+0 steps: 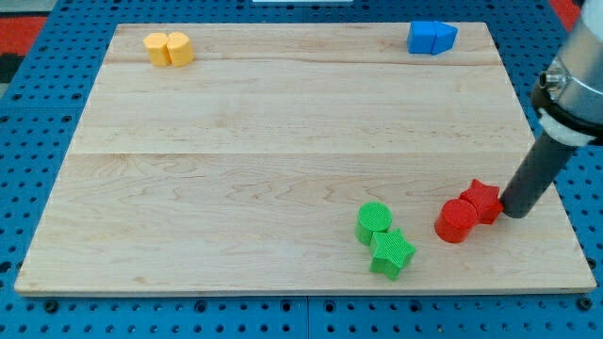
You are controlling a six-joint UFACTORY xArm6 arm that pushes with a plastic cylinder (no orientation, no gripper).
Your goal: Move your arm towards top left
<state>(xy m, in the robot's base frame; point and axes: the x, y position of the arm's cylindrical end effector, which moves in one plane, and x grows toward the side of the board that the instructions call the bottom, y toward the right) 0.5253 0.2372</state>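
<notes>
My tip (514, 211) rests on the wooden board (283, 141) at the view's lower right, just right of a red star-shaped block (481, 200) and touching or nearly touching it. A red cylinder (457, 220) sits against that block's lower left. A green cylinder (374, 223) and a green star-shaped block (391, 252) lie together left of the red pair, near the bottom edge. Two yellow blocks (169, 49) sit together at the top left corner. Two blue blocks (431, 37) sit together at the top right.
The board lies on a blue pegboard surface (47, 94) that surrounds it. The arm's grey body (577, 89) comes in from the view's right edge above the dark rod.
</notes>
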